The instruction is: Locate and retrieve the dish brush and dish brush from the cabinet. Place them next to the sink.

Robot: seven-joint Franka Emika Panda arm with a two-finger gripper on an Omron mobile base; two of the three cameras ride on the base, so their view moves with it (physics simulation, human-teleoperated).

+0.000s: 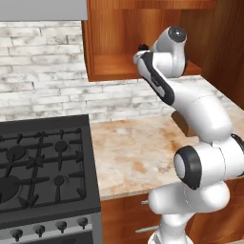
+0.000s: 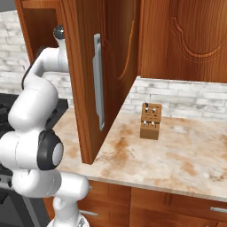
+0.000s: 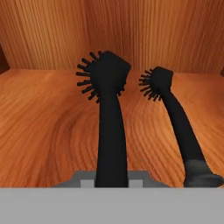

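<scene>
- Near brush (image 3: 110,118) is held up off the cabinet (image 1: 114,64) shelf, head at 12, handle running down to 6 between the jaws.
- Gripper (image 3: 112,183) pinched narrow on that handle, by the look of it.
- Second brush (image 3: 173,111) just beside, at 2, apart.
- Risk: thin handle could pivot or slip while held; head may snag the door (image 2: 84,80) coming out.
- No readable writing.

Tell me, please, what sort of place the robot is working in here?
A simulated home kitchen, it seems: a black gas stove beside a marble-look counter, a knife block against the brick backsplash, and an open wooden wall cabinet.
</scene>
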